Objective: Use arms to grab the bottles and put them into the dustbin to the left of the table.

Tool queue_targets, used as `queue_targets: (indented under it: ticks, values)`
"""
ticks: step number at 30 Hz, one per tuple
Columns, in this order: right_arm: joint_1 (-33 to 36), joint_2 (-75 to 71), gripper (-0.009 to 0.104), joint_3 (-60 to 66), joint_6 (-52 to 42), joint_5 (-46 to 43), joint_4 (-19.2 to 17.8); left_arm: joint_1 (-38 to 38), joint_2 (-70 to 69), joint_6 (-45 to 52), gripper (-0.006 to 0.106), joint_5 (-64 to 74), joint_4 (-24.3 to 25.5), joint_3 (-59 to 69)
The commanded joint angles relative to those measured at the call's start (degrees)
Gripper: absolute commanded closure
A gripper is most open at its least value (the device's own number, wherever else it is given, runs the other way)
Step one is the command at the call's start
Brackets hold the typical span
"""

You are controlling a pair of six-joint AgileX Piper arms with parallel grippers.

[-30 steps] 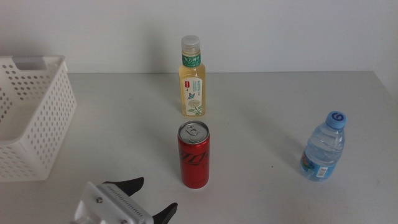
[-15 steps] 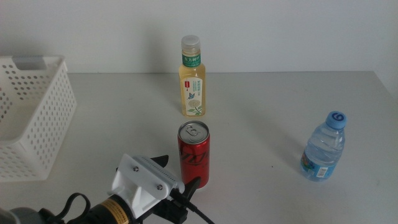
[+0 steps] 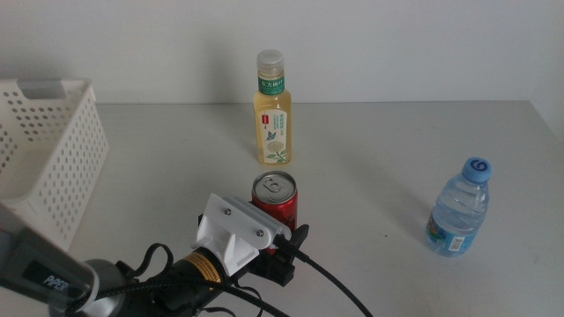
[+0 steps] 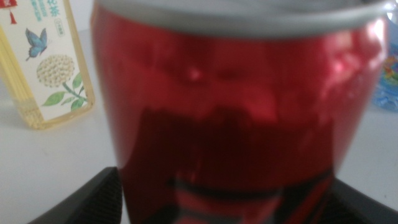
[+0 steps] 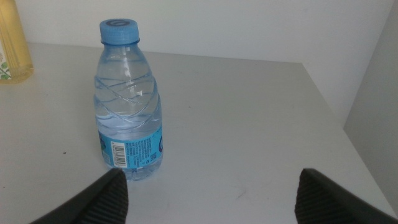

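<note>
At the far left of the middle view stands the white perforated dustbin [image 3: 48, 167] on the light-grey table [image 3: 397, 150], well apart from the bottles. Right of it, the left arm's white housing and black cable come up from the bottom edge, and the left gripper [image 3: 284, 245] sits at the red soda can [image 3: 276, 201], which stands upright near the table's middle. In the left wrist view the red soda can [image 4: 239, 106] fills nearly the whole picture, with one dark jaw showing on each side of its base, so the jaws stand apart with the can between them; whether they press on its wall cannot be told. Behind the can, toward the back wall, the pale-yellow tea bottle [image 3: 272, 110] stands upright, apart from it. Farther right, near the table's edge, the small clear water bottle [image 3: 459, 209] stands upright. The right gripper [image 5: 208, 193] shows only in its own wrist view, its jaws spread wide, with the water bottle [image 5: 129, 102] just ahead, untouched.
</note>
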Motion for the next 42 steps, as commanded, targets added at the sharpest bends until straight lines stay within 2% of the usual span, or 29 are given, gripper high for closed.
queue_targets:
  ticks: [1,6,8,14,17,19,22,33,42]
  values:
    - [-0.3,0.4,0.001,-0.6,-0.3,-4.4,-0.5,0.1,-1.7,-0.9,0.007,-5.5,-0.4,-2.0]
    - [-0.3,0.4,0.001,-0.6,-0.3,-4.4,-0.5,0.1,-1.7,-0.7,0.014,-5.4,-0.4,-2.3]
    - [-0.3,0.4,0.001,-0.6,-0.3,-4.4,-0.5,0.1,-1.7,-0.6,0.024,-4.5,-0.4,-2.3]
    - [-0.3,0.4,0.001,-0.6,-0.3,-4.4,-0.5,0.1,-2.2,-0.1,0.063,-0.3,-1.0,-2.3]
    - [-0.3,0.4,0.001,-0.6,-0.3,-4.4,-0.5,0.1,-3.6,0.0,0.076,1.9,-1.8,-2.3]
    - [-0.3,0.4,0.001,-0.6,-0.3,-4.4,-0.5,0.1,-5.2,0.0,0.081,2.8,-2.3,-2.3]
    - [-0.3,0.4,0.001,-0.6,-0.3,-4.4,-0.5,0.1,-9.1,0.0,0.083,8.4,-2.6,-3.3]
    - [-0.3,0.4,0.001,-0.6,-0.3,-4.4,-0.5,0.8,-22.1,3.7,0.083,45.6,-3.0,-19.1]
    - [-0.3,0.4,0.001,-0.6,-0.3,-4.4,-0.5,11.9,-23.9,3.8,0.083,77.9,-3.0,-36.2]
